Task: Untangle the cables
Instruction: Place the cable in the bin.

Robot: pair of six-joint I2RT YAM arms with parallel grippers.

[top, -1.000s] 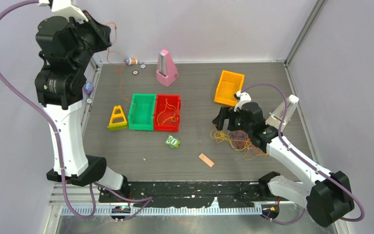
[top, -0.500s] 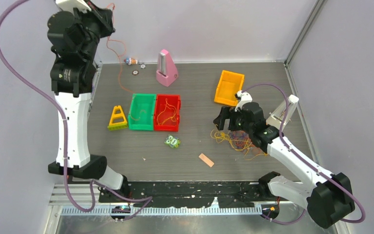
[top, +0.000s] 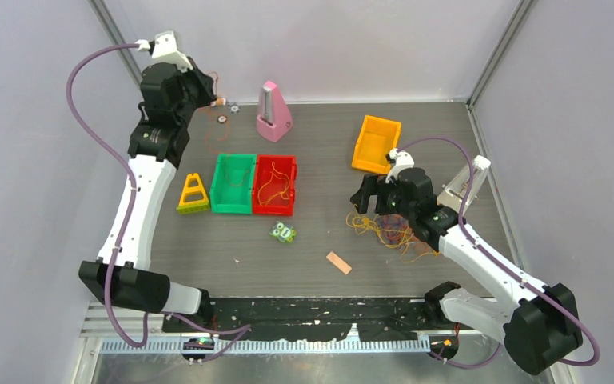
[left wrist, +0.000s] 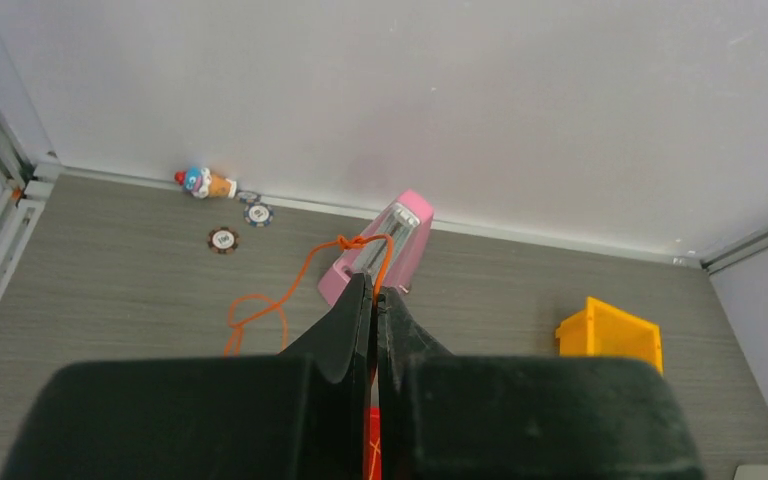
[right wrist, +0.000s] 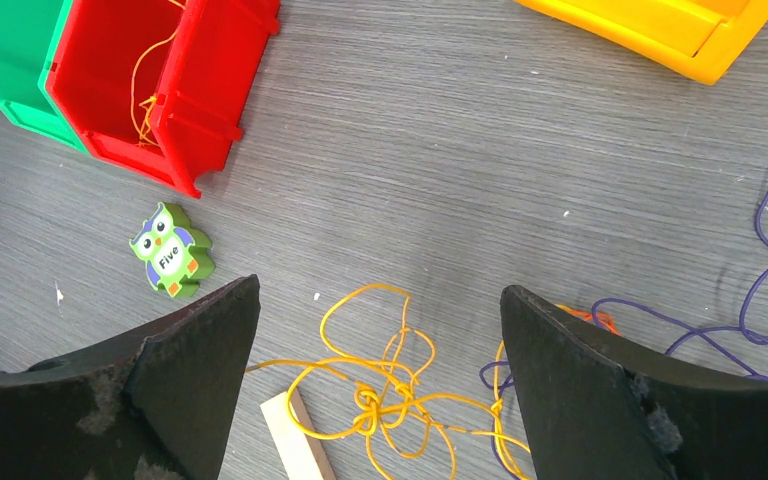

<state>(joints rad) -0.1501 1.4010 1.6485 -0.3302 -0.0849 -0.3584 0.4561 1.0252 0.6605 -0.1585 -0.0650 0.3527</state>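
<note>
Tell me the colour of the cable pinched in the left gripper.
Orange cable, clearest in the left wrist view, pinched by the left gripper.

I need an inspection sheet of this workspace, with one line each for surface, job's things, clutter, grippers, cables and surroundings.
Surface: grey wood-grain table.
Job's things: tangle of yellow, orange and purple cables on the table; one orange strand held up; another strand in the red bin.
Clutter: green bin, yellow bin, pink metronome, yellow triangle toy, owl tile, wooden stick, chips, small figurine.
Grippers: left gripper shut on the orange strand; right gripper open above the tangle.
Cables: purple hose on each arm.
Surroundings: pale walls, metal frame.
</note>
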